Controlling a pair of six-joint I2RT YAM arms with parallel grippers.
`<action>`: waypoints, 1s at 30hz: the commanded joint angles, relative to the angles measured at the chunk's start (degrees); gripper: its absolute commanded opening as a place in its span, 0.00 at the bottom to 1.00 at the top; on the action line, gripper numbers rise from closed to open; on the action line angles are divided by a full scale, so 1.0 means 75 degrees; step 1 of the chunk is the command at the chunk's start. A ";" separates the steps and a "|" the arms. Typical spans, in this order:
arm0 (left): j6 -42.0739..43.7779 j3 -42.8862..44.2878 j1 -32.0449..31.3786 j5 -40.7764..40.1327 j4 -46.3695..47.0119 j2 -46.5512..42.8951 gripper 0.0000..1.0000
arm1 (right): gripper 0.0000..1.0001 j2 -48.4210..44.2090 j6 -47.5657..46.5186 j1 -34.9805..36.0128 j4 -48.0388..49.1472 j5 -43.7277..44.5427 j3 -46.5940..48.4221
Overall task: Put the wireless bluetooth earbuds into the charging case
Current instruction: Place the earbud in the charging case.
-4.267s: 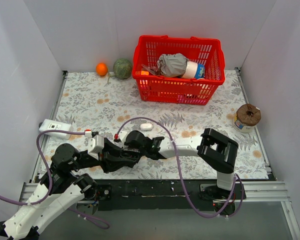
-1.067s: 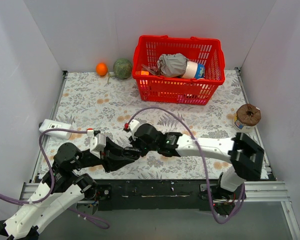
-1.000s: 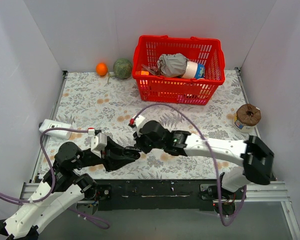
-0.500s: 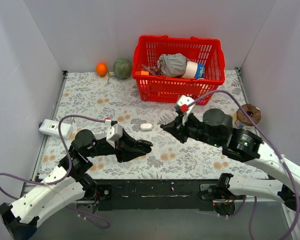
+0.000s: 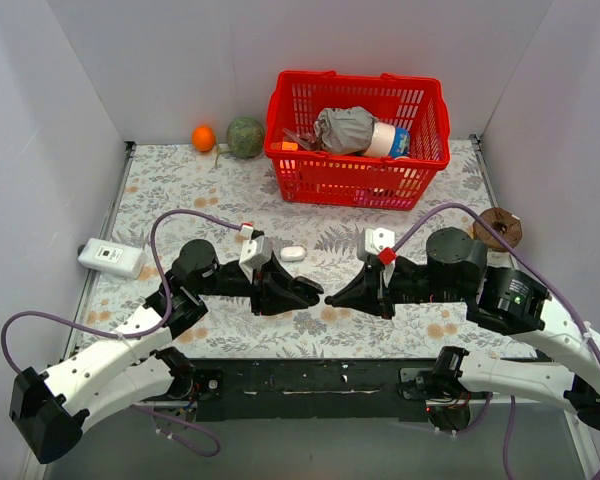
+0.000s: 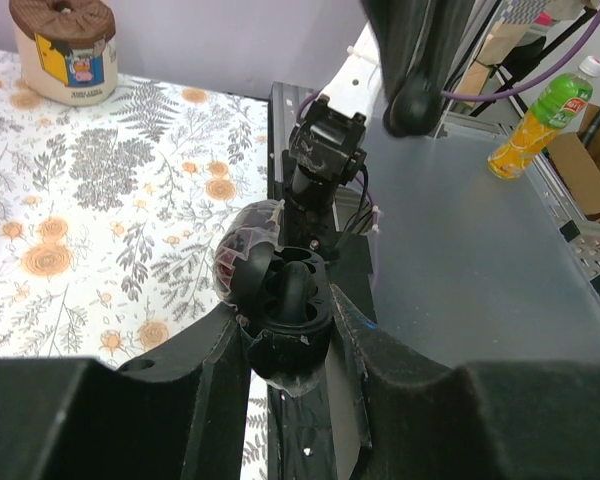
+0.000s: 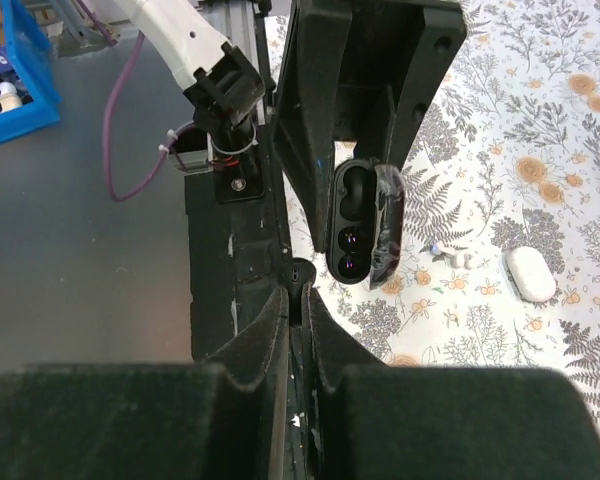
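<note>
Pinches tiny, prob. light, slick earbud [image 7: 296, 272] in near-shut R gripper [image 7: 298, 290], apparently; clamps rigid open charging case [image 6: 280, 300] by sides in L gripper [image 6: 285, 325].

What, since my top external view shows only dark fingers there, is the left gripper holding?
Observer: The left wrist view shows the left gripper clamped on a black charging case with its lid hinged open.
Operator: Which way does the opening face?
Observer: In the right wrist view its two wells face the right gripper, which is not touching the case.
Operator: Is any earbud lying on the cloth?
Observer: A tiny white earbud lies on the floral cloth beside the closed white case, not touching it.
</note>
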 commanded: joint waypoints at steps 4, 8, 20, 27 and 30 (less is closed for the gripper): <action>-0.0005 0.0436 0.0000 0.0110 0.0305 0.0006 0.00 | 0.01 -0.0007 0.0214 0.0029 0.0821 -0.0327 -0.0419; 0.0007 0.0460 -0.0011 0.0145 0.0246 0.0006 0.00 | 0.01 0.0134 0.0249 0.0087 0.1079 -0.0096 -0.0595; -0.0145 0.0261 0.0000 0.0227 0.0398 -0.0123 0.00 | 0.01 0.0544 0.0483 0.0181 0.1431 0.0469 -0.0584; -0.0180 0.0237 0.0000 0.0286 0.0398 -0.0182 0.00 | 0.01 0.0650 0.0437 0.0193 0.1419 0.0727 -0.0665; -0.0192 0.0214 0.0000 0.0274 0.0422 -0.0217 0.00 | 0.01 0.0731 0.0402 0.0204 0.1326 0.0750 -0.0642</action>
